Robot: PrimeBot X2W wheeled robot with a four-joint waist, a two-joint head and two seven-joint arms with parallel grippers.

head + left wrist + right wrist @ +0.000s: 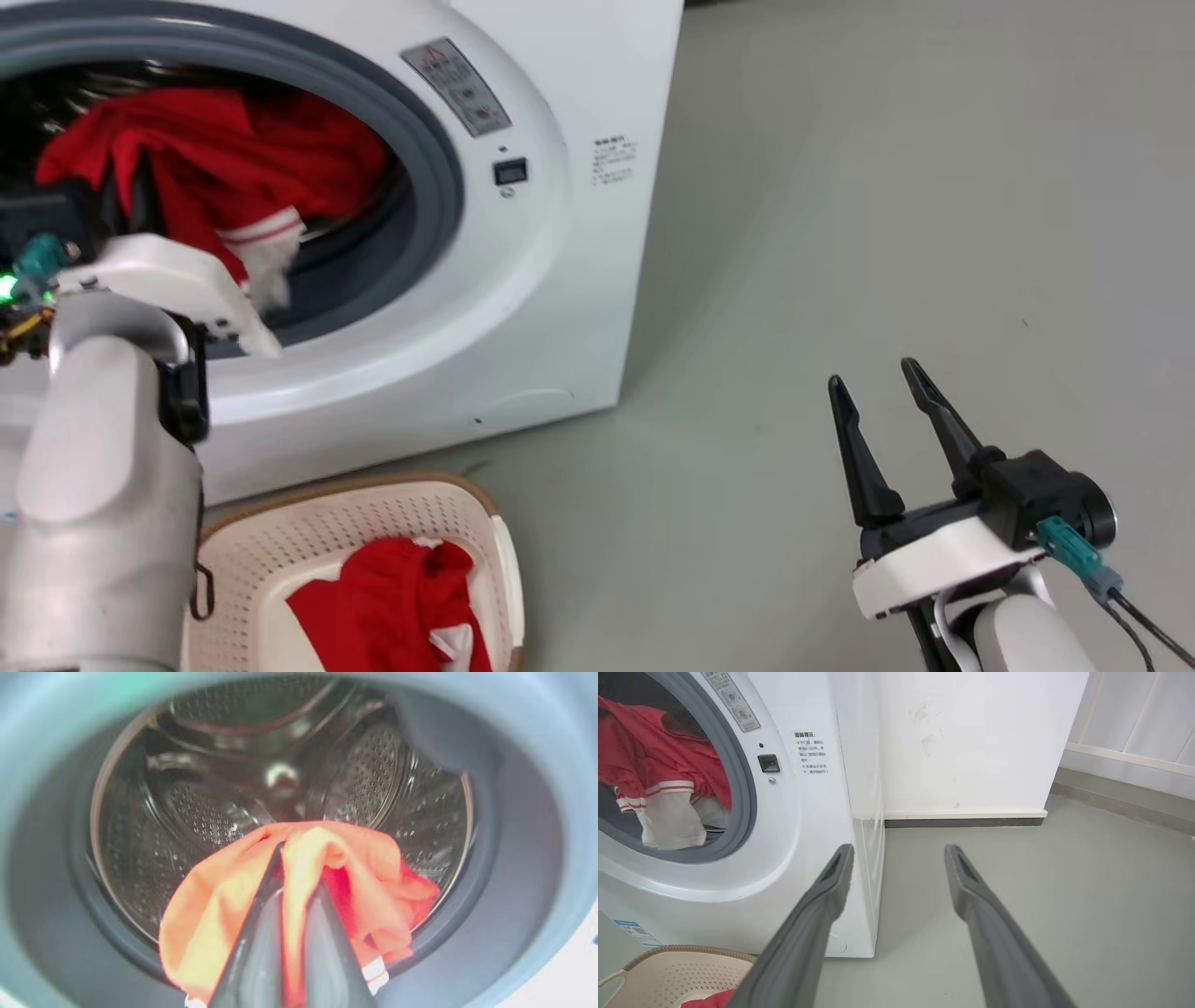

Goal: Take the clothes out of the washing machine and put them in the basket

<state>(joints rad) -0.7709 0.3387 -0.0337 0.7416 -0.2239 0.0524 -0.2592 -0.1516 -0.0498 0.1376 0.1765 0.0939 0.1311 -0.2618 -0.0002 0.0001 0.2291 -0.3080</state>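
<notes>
Our left gripper (pixel 299 863) is clamped on the clothes (pixel 373 872) at the washing machine (pixel 523 308) mouth, upper left of the head frame — the basket (pixel 485 523) sits lower left. Our right gripper (pixel 870 371), lower right, stands apart. We risk loose fabric snagging the grey ring (pixel 439 168) — or slipping free

- A plain white wall (pixel 971 742) is seen at the back, and faint grey scuffs (pixel 924 714) are carried in its upper part.
- Along the foot of that wall a white skirting (pixel 962 813) is run, with a dark strip (pixel 962 822) set beneath it.
- In front of the wall a smooth grey-green floor (pixel 1064 896) is laid, softly and evenly lit.
- To the right of the wall, set further back, a pale panelled surface (pixel 1134 723) is seen, edged below by a grey band (pixel 1120 805).
</notes>
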